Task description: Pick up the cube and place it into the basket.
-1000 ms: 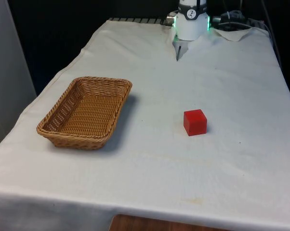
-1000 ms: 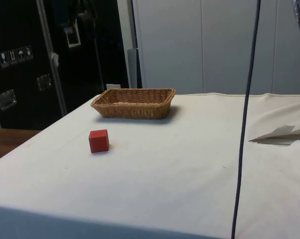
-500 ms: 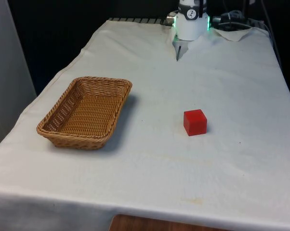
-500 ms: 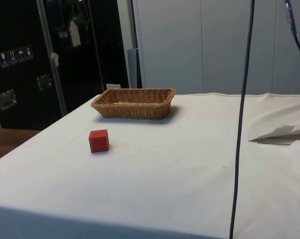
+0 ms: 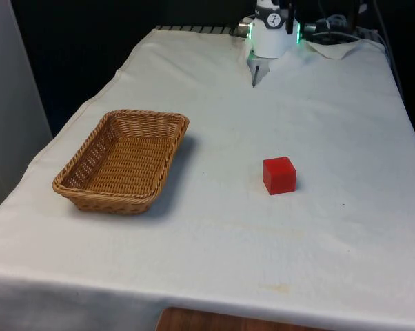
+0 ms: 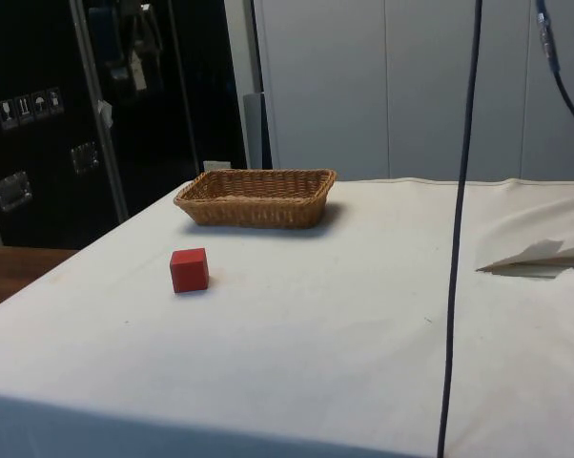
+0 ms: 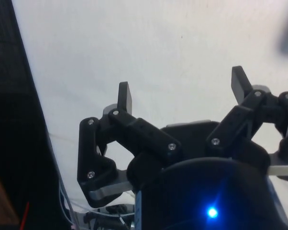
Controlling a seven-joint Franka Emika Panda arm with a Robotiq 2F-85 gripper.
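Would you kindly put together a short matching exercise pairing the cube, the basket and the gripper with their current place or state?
Things:
1. cube
2. basket
3. gripper

States:
A. woven, with nothing inside, towards the front view's left
B. fingers spread apart, nothing between them, over white cloth
C. red, resting on the cloth apart from everything else, towards the front view's right

Pairs: 1-C, 2-A, 3-B

- My claw (image 7: 182, 93) hangs spread wide over bare cloth.
- The cube (image 5: 279, 174) has open tabletop (image 5: 318, 124) on all 4 sides.
- Clear cloth separates it from the basket (image 5: 122, 161), whose top is open.
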